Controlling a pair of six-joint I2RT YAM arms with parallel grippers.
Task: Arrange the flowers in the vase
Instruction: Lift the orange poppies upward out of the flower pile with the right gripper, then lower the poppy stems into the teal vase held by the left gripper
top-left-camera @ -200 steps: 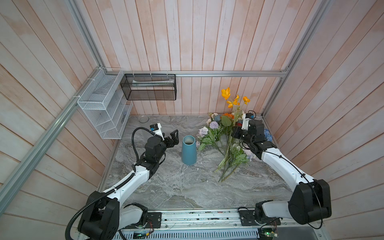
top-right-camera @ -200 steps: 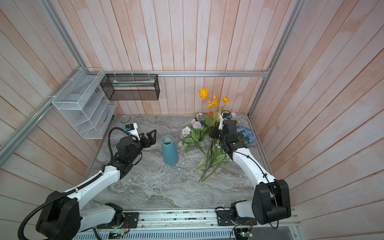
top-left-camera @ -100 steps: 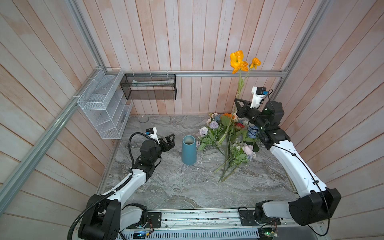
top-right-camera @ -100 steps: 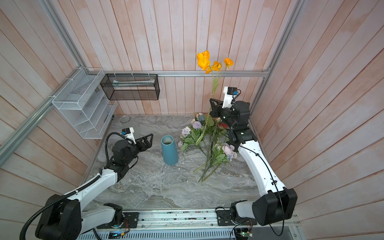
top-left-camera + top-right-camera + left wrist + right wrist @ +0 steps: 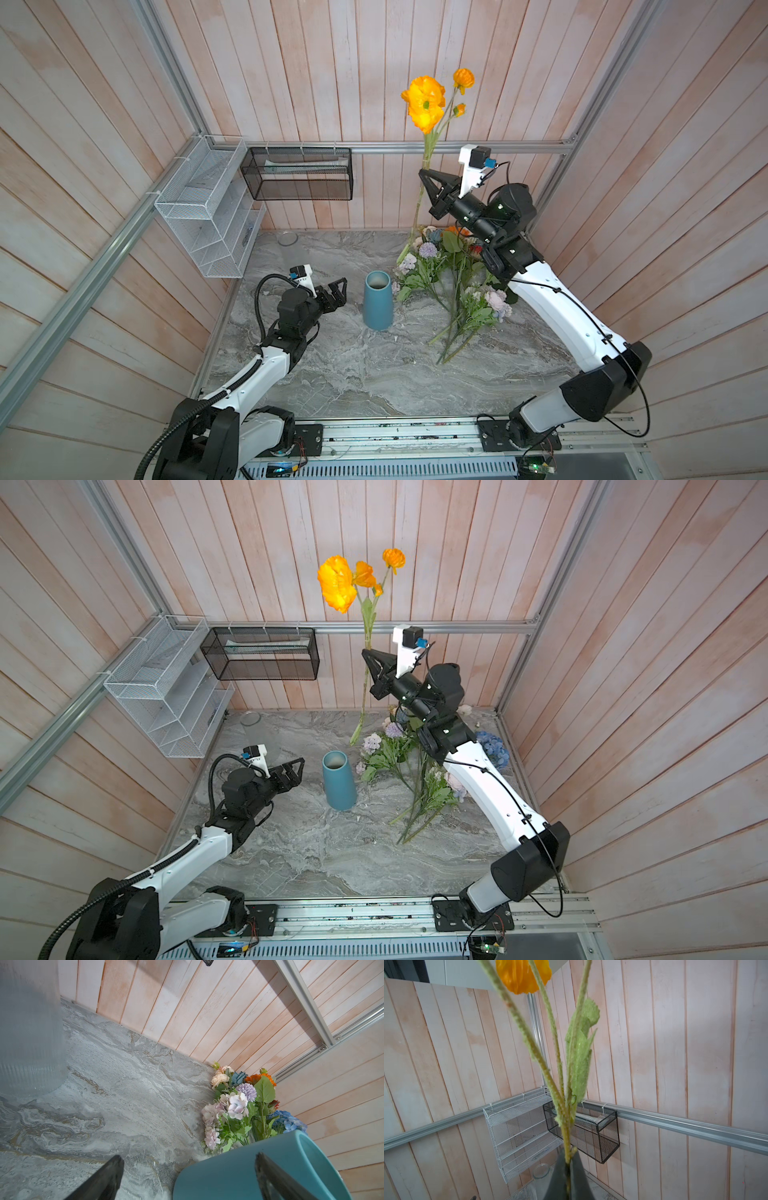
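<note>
long-stemmed orange fabric poppy sprig (image 5: 424, 104) upright, high over grey marble table (image 5: 353, 374). right pincer (image 5: 424, 174) clamped mid-stem, guessing clearance for tall teal ceramic vase (image 5: 378, 299). left pincer (image 5: 337, 291) spread wide, empty, near vase, prob ready to steady it. other mixed pastel flowers (image 5: 453, 282) piled just beside vase.

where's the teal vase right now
In both top views the vase stands upright near the middle of the table, between the open left gripper on its left and the loose flowers on its right.
</note>
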